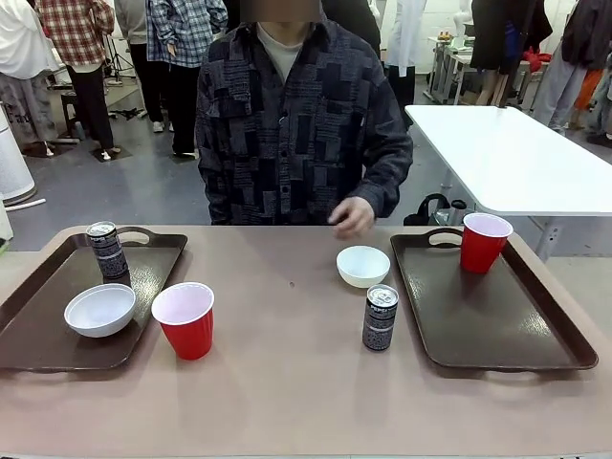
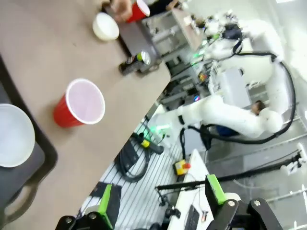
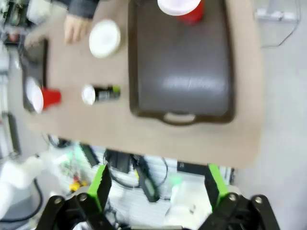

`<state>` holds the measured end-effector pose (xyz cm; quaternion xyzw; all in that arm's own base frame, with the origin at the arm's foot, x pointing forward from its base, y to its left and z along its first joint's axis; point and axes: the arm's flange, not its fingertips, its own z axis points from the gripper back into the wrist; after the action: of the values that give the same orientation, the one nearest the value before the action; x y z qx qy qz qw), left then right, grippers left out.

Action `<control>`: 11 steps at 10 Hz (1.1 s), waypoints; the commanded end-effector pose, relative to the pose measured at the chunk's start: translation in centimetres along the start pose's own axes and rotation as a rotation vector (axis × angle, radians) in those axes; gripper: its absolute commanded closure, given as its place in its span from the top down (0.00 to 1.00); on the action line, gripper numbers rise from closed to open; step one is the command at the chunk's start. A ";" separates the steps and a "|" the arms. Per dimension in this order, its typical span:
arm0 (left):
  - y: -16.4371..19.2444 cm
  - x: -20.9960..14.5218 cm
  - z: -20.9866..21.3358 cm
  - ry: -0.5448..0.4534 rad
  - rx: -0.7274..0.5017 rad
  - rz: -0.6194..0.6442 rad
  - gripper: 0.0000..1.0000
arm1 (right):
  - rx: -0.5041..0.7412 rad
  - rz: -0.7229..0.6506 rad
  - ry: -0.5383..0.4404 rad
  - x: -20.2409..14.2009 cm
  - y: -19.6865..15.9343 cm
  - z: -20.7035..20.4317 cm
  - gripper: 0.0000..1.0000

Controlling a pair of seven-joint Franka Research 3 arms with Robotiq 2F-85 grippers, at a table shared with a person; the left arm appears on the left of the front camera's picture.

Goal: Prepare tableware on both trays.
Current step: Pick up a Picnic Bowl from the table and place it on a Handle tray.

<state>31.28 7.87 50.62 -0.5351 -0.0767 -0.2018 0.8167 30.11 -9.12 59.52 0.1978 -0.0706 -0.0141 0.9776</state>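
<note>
Two dark brown trays lie at either end of the counter [image 1: 287, 402]. The left tray [image 1: 38, 325] carries a slim dark can [image 1: 107, 251] at its far end and a white bowl [image 1: 99, 309] nearer. The right tray [image 1: 497, 325] carries a red cup [image 1: 484, 242] in its far corner. Between them, on the bare counter, stand a second red cup [image 1: 184, 318] just beside the left tray's rim, and a second bowl [image 1: 363, 266] and second can [image 1: 381, 317] near the right tray. The person's hand [image 1: 352, 216] rests at the far edge, near that bowl but apart from it.

The left tool [image 2: 160, 211] and right tool [image 3: 157, 201] hang clear of the counter, jaws spread wide and empty.

The cups look light and thin-walled, so a hard squeeze would likely buckle them; a gentle grip across the lower wall should suit. The cans seem stiff and smooth, best taken mid-body. The bowls look rigid and shallow, so pinching the rim is probably the way in.
</note>
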 end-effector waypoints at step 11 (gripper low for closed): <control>4.7 5.9 4.4 -0.344 0.077 0.227 0.95 | -0.073 0.007 0.048 5.1 6.7 -3.4 1.00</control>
<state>38.85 12.87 49.88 -0.5495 -0.1243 -0.0514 0.8246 33.02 -4.26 59.02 0.1764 -0.0512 0.0001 0.9830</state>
